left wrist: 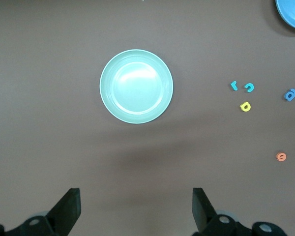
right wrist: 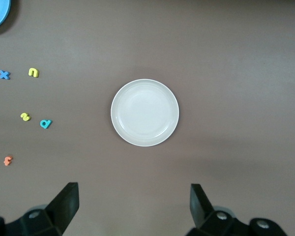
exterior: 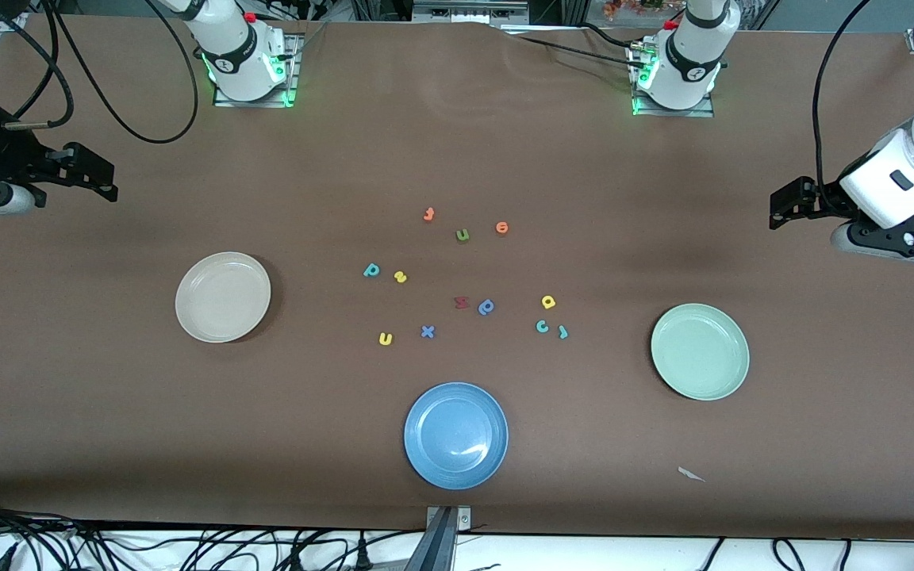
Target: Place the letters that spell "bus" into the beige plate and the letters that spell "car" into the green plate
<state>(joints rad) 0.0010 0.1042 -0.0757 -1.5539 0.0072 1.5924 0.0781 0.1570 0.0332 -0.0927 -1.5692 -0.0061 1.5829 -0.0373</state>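
The beige plate [exterior: 223, 296] [right wrist: 145, 112] lies toward the right arm's end, the green plate [exterior: 700, 351] [left wrist: 136, 86] toward the left arm's end, both bare. Between them lie the teal "b" [exterior: 371, 270] [right wrist: 45, 123], yellow "s" [exterior: 400, 277] [right wrist: 24, 116] and yellow "u" [exterior: 385, 339] [right wrist: 33, 72], then the yellow "a" [exterior: 548, 301] [left wrist: 245, 106], teal "c" [exterior: 542, 326] [left wrist: 249, 87] and teal "r" [exterior: 562, 331] [left wrist: 234, 85]. My left gripper [exterior: 778, 208] [left wrist: 136, 206] and right gripper [exterior: 112, 181] [right wrist: 134, 204] hang open and hold nothing, each over its table end.
A blue plate [exterior: 455, 435] sits nearest the front camera. Other loose letters lie mid-table: an orange "f" [exterior: 428, 214], a green "u" [exterior: 462, 235], an orange "e" [exterior: 502, 228], a maroon letter [exterior: 462, 301], a darker blue looped letter [exterior: 486, 307] and a blue "x" [exterior: 427, 331].
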